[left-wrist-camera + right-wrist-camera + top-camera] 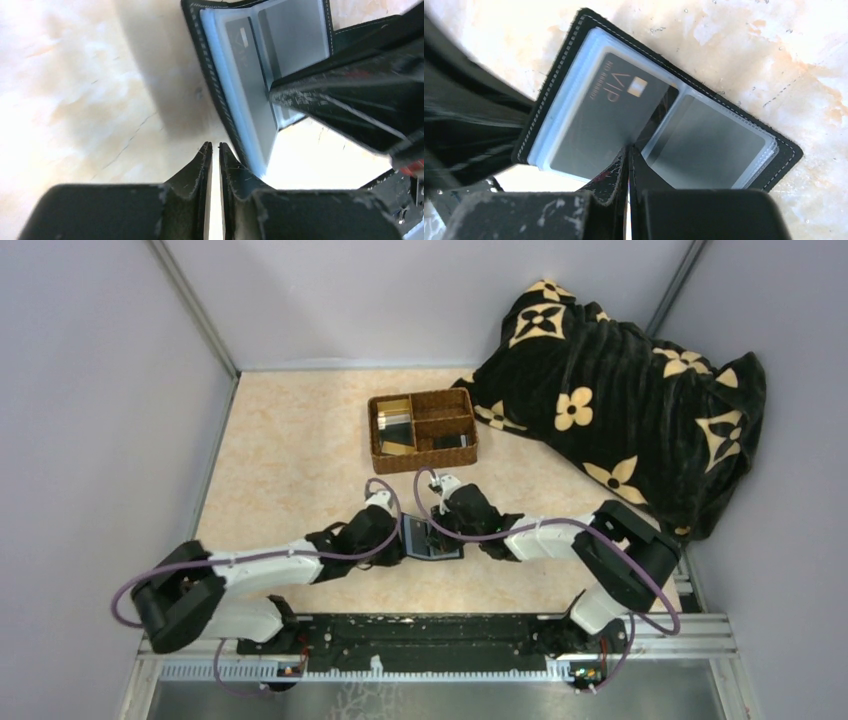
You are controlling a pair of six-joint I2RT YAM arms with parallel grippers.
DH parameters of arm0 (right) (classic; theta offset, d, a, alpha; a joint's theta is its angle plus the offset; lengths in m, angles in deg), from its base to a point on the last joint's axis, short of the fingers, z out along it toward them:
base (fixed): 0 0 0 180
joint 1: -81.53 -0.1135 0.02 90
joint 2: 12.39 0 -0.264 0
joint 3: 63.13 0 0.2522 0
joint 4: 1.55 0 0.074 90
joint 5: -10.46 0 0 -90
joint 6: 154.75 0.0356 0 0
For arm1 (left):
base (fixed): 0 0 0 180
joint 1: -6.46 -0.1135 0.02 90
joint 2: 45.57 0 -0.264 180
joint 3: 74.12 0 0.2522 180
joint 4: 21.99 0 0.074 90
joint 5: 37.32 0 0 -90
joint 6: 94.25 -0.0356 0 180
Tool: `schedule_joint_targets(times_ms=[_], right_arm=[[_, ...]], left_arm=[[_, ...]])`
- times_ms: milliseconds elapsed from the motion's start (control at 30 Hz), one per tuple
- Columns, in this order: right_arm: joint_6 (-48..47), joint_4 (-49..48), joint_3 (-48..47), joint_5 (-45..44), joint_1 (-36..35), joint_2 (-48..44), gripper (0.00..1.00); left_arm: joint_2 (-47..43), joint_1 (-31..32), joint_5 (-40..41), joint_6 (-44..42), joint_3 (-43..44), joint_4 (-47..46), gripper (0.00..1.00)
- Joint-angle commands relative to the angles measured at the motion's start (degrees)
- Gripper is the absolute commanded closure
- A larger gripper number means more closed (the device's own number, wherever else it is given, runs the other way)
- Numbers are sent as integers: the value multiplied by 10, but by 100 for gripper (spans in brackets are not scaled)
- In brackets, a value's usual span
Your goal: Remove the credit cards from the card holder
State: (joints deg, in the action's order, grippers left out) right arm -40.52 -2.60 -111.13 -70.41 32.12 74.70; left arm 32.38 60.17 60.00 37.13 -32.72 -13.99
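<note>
1. Two grippers meet at the open card holder (433, 539), which lies on the table (290, 460) between them.
2. Left gripper (213, 147): fingers pressed together, just beside the holder's edge.
3. Right gripper (628, 150): fingers closed together at the dark VIP card (599, 120), which sits inside its clear sleeve.

Seen from above, the card holder (430, 545) is too small and overlapped to show what it holds. Small print on the dark card (599, 125) is unreadable.
</note>
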Motion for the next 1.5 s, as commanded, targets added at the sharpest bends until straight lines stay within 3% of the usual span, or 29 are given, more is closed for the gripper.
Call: schedule_joint_targets(times_ms=[0, 133, 233, 467, 633, 700, 1133, 1467], right_arm=[[3, -52, -25, 13, -4, 34, 100], [7, -61, -28, 14, -4, 56, 100], [8, -58, -29, 13, -4, 52, 100], [-3, -23, -38, -8, -2, 42, 99], [10, -44, -23, 9, 5, 28, 67], [14, -50, -17, 11, 9, 22, 62], [26, -64, -9, 38, 29, 21, 61], [40, -83, 13, 60, 42, 22, 61]], left_arm=[[-120, 4, 65, -5, -5, 164, 84], [-224, 4, 90, 7, -2, 226, 84], [-254, 3, 107, -4, -16, 212, 83], [-180, 3, 60, -13, 21, 143, 83], [-96, 2, 49, -23, 35, 93, 84], [-72, 2, 36, -26, 42, 75, 85], [32, -60, -38, -45, 36, -10, 86], [63, -80, -62, -46, 0, -52, 87]])
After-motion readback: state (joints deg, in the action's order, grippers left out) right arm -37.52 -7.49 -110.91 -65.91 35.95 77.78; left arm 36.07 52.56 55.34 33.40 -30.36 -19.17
